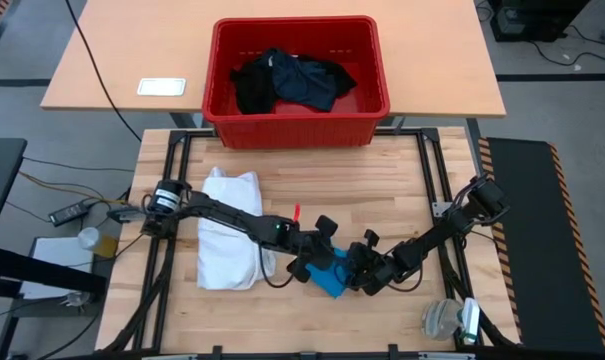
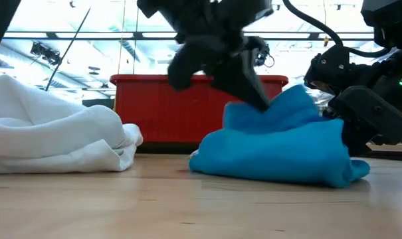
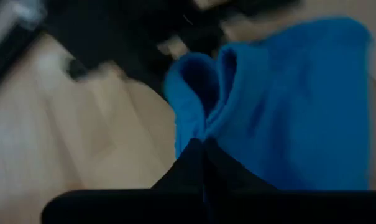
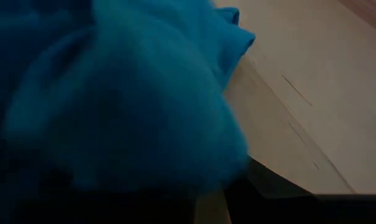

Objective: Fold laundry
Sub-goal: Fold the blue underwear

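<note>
Pinching a ridge of the blue cloth (image 3: 287, 106) between pressed-together fingers, the left gripper (image 2: 257, 99) lifts it, presumably to fold it over. The right gripper (image 1: 362, 272) clamps the cloth's opposite side, likely to anchor it. To the left, the white shirt (image 1: 230, 230) lies folded; black garments (image 1: 292, 80) wait in the red crate (image 1: 297, 120).

Bright blue piece (image 2: 280, 149), plain. White shirt (image 1: 227, 230), plain. Black garments (image 1: 292, 80) in red crate (image 1: 297, 125). Light wood-grain tabletop (image 1: 382, 190). Dark arms.
</note>
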